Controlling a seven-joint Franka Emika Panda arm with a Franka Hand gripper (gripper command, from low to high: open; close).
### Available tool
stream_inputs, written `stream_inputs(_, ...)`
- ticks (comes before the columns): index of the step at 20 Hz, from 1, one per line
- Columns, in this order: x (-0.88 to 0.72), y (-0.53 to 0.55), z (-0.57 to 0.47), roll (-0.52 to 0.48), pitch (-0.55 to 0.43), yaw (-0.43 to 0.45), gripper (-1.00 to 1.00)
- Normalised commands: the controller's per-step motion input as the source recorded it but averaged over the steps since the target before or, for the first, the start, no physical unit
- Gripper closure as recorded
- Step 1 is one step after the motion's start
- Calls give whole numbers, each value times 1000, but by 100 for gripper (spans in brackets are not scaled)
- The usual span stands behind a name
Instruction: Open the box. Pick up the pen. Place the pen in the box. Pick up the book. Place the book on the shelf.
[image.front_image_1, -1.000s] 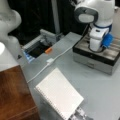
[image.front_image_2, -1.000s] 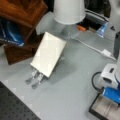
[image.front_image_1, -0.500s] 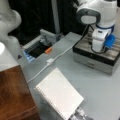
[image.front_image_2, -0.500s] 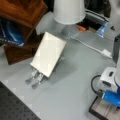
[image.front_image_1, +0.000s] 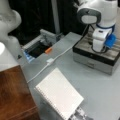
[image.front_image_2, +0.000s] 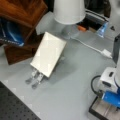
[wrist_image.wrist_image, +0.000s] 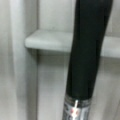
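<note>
One pen (wrist_image.wrist_image: 87, 50) fills the wrist view, a black barrel running top to bottom with its silver middle section at the lower edge, lying close under the camera against the pale beige compartmented inside of the box (wrist_image.wrist_image: 50, 42); a dividing wall of that interior crosses behind it. No fingers show in that view, and whether the gripper's jaws are spread or pinching the pen cannot be told from any view.

Nearest in a front view is the book (image.front_image_1: 58, 93), white, with its wire binding along the lower left edge, propped at a tilt on a metal stand (image.front_image_1: 80, 115) on the grey table (image.front_image_1: 95, 87). At that view's left the reddish-brown shelf (image.front_image_1: 15, 92) lies beside it, nothing on its visible part. A white cable (image.front_image_1: 50, 61) runs across the table between the book and the box.

Farther back, at a front view's right, the box (image.front_image_1: 95, 58) stands open, silver-grey front and latch facing the table. The gripper (image.front_image_1: 98, 47) hangs straight down into its interior, well apart from the book and the shelf.

In a front view the book (image.front_image_2: 48, 53) leans on the stand (image.front_image_2: 35, 77) just beside the shelf (image.front_image_2: 22, 12), and the gripper (image.front_image_2: 110, 96) reaches down over the box (image.front_image_2: 101, 110) at the lower right corner.
</note>
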Motion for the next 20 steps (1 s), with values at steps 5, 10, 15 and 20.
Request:
stream_inputs(5,185,-51,268,-292,175,100,-100)
stream_inputs(10,147,-266,281,-239,169,136,-100)
stream_inputs(15,131,-443,190,-162,149,159,-100)
stream_inputs(20,80,-422,136,-91,126,116,-100)
